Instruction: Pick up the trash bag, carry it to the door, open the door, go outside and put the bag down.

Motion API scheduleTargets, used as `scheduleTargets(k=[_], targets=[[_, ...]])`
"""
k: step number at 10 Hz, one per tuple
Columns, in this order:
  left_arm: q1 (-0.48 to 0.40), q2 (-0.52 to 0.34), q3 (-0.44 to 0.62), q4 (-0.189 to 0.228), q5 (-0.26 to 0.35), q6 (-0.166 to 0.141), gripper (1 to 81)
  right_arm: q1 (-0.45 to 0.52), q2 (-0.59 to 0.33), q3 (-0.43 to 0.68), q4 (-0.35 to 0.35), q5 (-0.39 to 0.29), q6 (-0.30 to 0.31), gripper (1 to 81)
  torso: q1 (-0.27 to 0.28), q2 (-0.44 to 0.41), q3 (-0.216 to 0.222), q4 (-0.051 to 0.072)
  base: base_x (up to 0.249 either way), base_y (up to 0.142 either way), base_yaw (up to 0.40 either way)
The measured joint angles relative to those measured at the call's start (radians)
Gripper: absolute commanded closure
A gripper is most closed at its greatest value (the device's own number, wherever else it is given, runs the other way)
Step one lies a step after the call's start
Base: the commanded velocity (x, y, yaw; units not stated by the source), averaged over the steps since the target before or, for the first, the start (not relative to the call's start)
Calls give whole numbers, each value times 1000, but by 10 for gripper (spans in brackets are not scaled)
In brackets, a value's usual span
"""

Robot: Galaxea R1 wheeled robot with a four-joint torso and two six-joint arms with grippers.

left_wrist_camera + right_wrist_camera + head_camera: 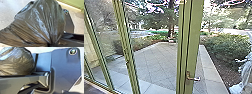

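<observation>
Green-framed door; trash bag held

Lever handle should be approached slowly, bag kept clear of the door. The bag is judged gripped at its gathered end by the left end effector; its bulk spreads from there, beside the robot's dark plate. Right end effector: state cannot be told.

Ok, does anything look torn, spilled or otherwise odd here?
The trash bag is creased but shows no visible tear or spill. One oddity: a pale, washed-out shape at the head view's right edge, too unclear to identify.
</observation>
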Motion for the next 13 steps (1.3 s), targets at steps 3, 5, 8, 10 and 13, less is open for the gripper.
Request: scheduleTargets(k=[3,5,8,10,13], targets=[[-1,5,-7,0,-1,-1,811,1,2,0,2,0,0,10,0,0,0,0,0,0,0],[0,5,-7,-3,0,-5,811,0,1,0,4,0,0,10,0,0,0,0,0,0,0],[0,-8,-6,-3,0,-8,811,0,-8,26,4,0,0,10,0,0,0,0,0,0,0],[0,-16,6,-4,4,-8,811,0,-40,89,5,0,0,10,0,0,0,0,0,0,0],[0,-67,108,-4,11,-8,811,0,-124,230,5,0,0,10,0,0,0,0,0,0,0]])
